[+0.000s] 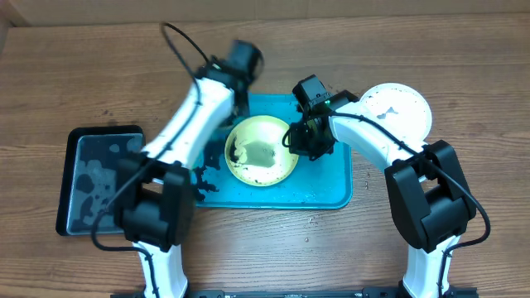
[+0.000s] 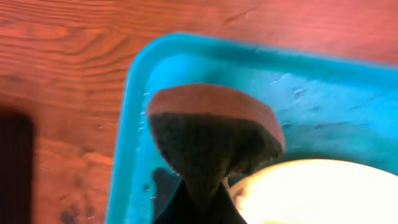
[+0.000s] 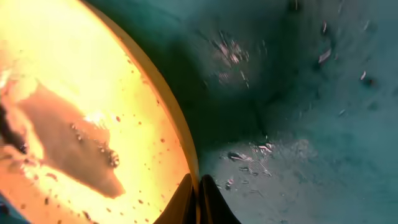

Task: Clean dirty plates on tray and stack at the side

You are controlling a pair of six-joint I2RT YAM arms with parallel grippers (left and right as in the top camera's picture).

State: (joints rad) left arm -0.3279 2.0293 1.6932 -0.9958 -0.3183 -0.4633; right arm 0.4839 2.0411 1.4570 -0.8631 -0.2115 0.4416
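Observation:
The yellow-green plate (image 1: 261,151) lies on the turquoise tray (image 1: 331,186), with dark smears inside. My right gripper (image 1: 300,142) is shut on its right rim; in the right wrist view the fingers (image 3: 199,199) pinch the plate's edge (image 3: 93,124). My left gripper (image 1: 230,109) is shut on a sponge (image 2: 211,134), brown on top and dark green below, held over the tray's far left corner (image 2: 134,93) just behind the plate (image 2: 317,190). The white plate (image 1: 397,109) sits on the table right of the tray. The light blue plate is out of view.
A black tray (image 1: 99,178) with wet patches lies at the left of the table. Water drops and smears cover the turquoise tray's floor (image 3: 311,124). Bare wooden table surrounds both trays.

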